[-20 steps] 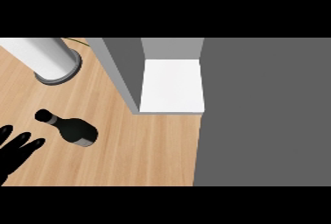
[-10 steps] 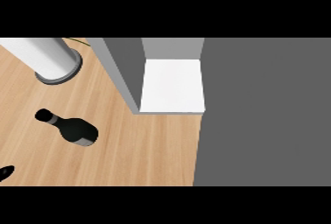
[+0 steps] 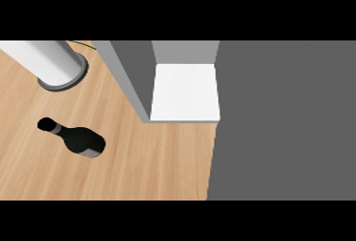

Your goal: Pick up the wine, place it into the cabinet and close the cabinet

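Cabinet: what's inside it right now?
The cabinet shows only a bare white shelf; nothing sits on it. The wine bottle is outside, on the wooden counter to its left. The cabinet's grey side wall hides any space beyond the shelf.

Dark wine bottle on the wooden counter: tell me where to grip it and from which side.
Grip the dark wine bottle around its wide body, probably from the view's lower left. It appears to stand upright, its narrow neck offers less hold, and that side is open wooden counter.
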